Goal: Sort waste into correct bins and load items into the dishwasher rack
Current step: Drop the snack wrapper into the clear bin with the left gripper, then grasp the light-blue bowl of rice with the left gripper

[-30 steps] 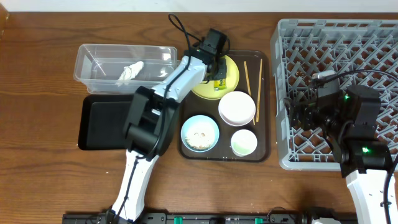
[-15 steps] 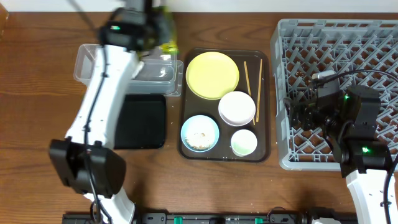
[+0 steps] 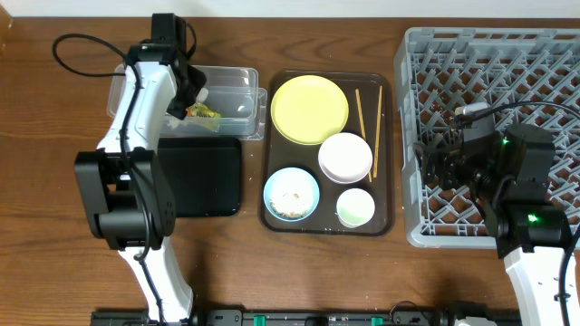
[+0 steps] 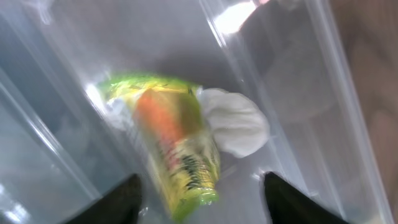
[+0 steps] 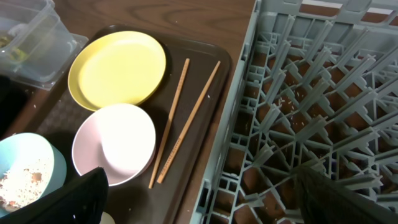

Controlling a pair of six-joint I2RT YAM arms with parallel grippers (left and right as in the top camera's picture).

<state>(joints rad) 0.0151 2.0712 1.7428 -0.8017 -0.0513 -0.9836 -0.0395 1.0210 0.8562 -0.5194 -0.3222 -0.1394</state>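
Wrapper (image 4: 177, 155): green-and-orange crinkled film. I judge it very light, soft and slick on the printed face. It will crumple rather than resist, so a pinch across the bunched middle should hold better than a grab at a loose edge. White scrap (image 4: 233, 121) touches its side and is equally light, likely paper, so it could tear or drift if nudged.

Both lie inside the clear tub (image 3: 231, 81) at the far left of the table, on the tub floor as far as I can tell. My left gripper (image 4: 199, 202) hangs directly above them, fingers spread wide, one either side of the wrapper's near end, gripping nothing. The wrist view is blurred, so clearance is unclear.

Judgement: this piece of waste is binned.

My right gripper (image 5: 202, 190) sits wide and empty at the left edge of the dishwasher rack (image 5: 323, 112). The chopsticks (image 5: 183, 118) are near it on the brown tray (image 3: 322, 226).
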